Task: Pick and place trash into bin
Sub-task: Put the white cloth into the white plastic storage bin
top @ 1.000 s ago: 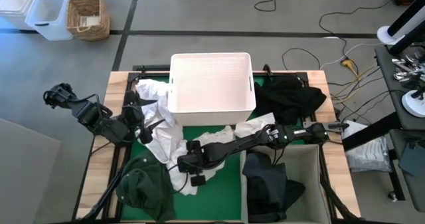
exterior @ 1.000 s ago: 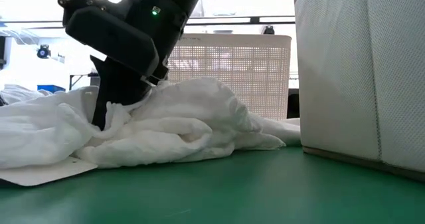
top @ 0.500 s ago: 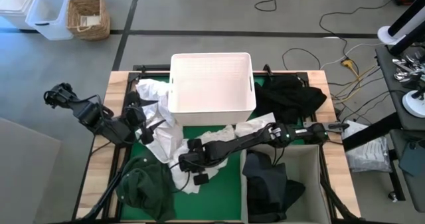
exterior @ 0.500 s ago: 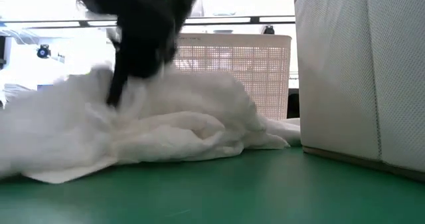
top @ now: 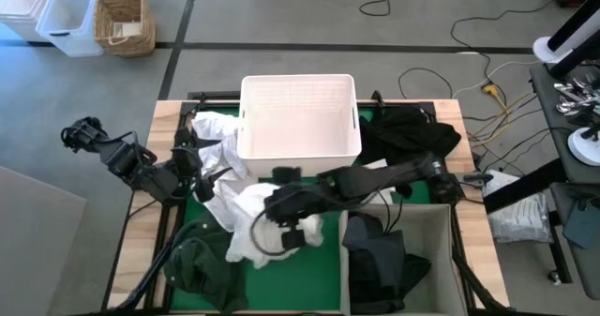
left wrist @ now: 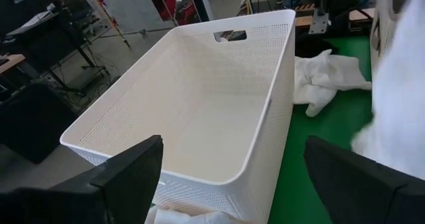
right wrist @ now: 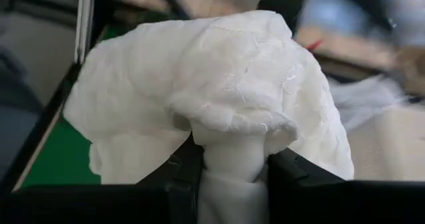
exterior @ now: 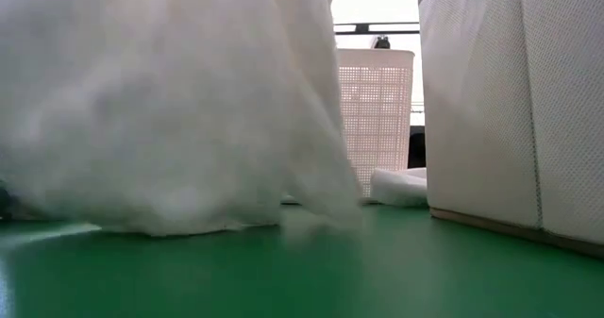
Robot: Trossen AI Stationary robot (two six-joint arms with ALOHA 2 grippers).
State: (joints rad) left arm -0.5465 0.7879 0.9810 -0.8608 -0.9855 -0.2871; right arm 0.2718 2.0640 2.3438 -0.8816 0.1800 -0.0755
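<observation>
My right gripper (top: 274, 213) hangs over the green mat in front of the white tub (top: 298, 117), shut on a crumpled white sheet (top: 251, 224). That sheet fills the left of the low view (exterior: 160, 110). My left gripper (top: 202, 180) waits open at the tub's near left corner, holding nothing. More trash lies about. A second white sheet (left wrist: 325, 81) rests on the mat by the tub and another (top: 214, 128) lies left of the tub. A dark green garment (top: 202, 260) lies at the near left and a black one (top: 408, 133) at the far right. My right gripper pinches a bunched fold of the white sheet (right wrist: 229, 161) between its two fingers (right wrist: 179, 181); several layers are gathered there. The cloth billows over the fingertips and hangs slack below them. Its lower end (exterior: 160, 225) reaches down to the green mat.
A grey fabric box (top: 398, 260) with dark cloth inside stands at the near right and shows as a wall (exterior: 510, 101) in the low view. Cables and small bins lie on the floor beyond the table.
My right gripper has risen sharply and drifted toward the tub, tipping its fingers closer to level, and has stayed shut on the white sheet. The sheet has been drawn up out of its flat heap on the mat and now hangs as a tall bundle.
</observation>
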